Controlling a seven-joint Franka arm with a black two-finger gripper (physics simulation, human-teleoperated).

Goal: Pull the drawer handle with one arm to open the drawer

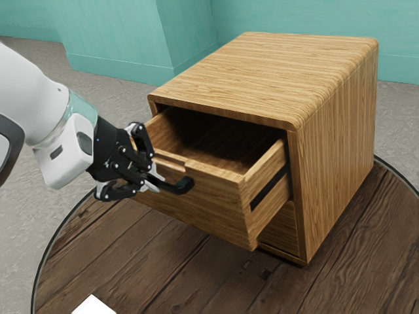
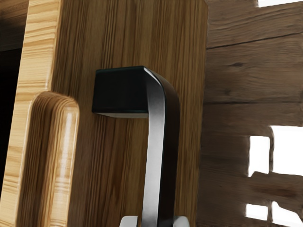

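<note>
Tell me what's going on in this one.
The arm's hand is closed on the black handle of the drawer in a wooden cabinet. The drawer stands well out of the cabinet, and its inside shows bare wood. The cabinet sits on a round dark-wood table.

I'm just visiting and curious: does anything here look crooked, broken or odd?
Nothing stands out. The drawer juts squarely out of the cabinet, undamaged, and the gripper grips its handle.
</note>
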